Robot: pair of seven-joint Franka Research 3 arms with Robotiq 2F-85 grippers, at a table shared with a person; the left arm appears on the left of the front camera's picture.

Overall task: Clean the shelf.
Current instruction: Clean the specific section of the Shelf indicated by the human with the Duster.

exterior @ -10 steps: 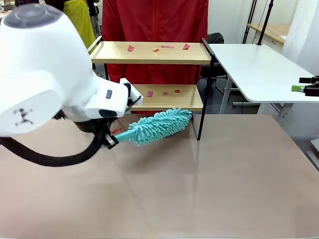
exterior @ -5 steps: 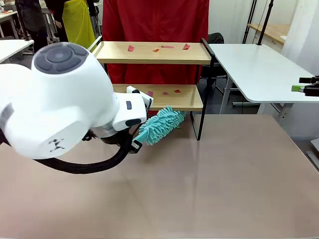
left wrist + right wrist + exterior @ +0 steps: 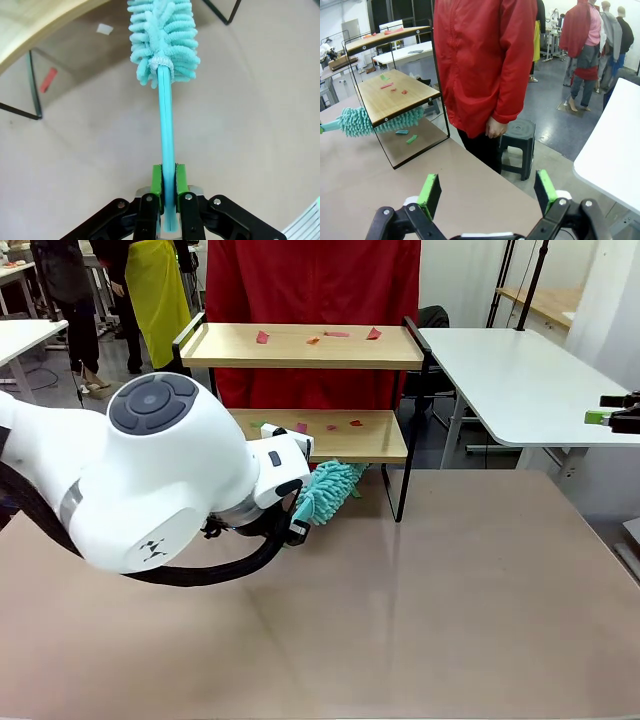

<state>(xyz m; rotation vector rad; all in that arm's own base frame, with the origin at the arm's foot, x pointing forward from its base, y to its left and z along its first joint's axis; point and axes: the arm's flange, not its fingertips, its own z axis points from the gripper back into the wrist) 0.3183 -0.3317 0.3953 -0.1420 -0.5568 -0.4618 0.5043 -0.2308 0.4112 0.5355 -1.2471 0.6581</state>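
- Left gripper (image 3: 168,175) is clamped on the duster (image 3: 162,45) handle near its end. Arm (image 3: 160,480) sits low over the table's (image 3: 450,590) left-middle.
- Right gripper (image 3: 487,192) has its jaws wide and holds nothing, out by the table's right edge.
- Duster head is at the front edge of the shelf's (image 3: 230,345) lower board, seemingly just beneath it. Contact is unclear.
- Shelf stands at the table's far edge, with a person (image 3: 480,60) right behind it.
- Scraps (image 3: 262,337) lie on both boards, and more on the table under the shelf.
- My read of the step: lining up for the sweep, nothing cleared yet.
- Next move: keep the head beneath the lower board and push the scraps on the table toward an open end. Mind the frame posts and the tight gap under the lower board.
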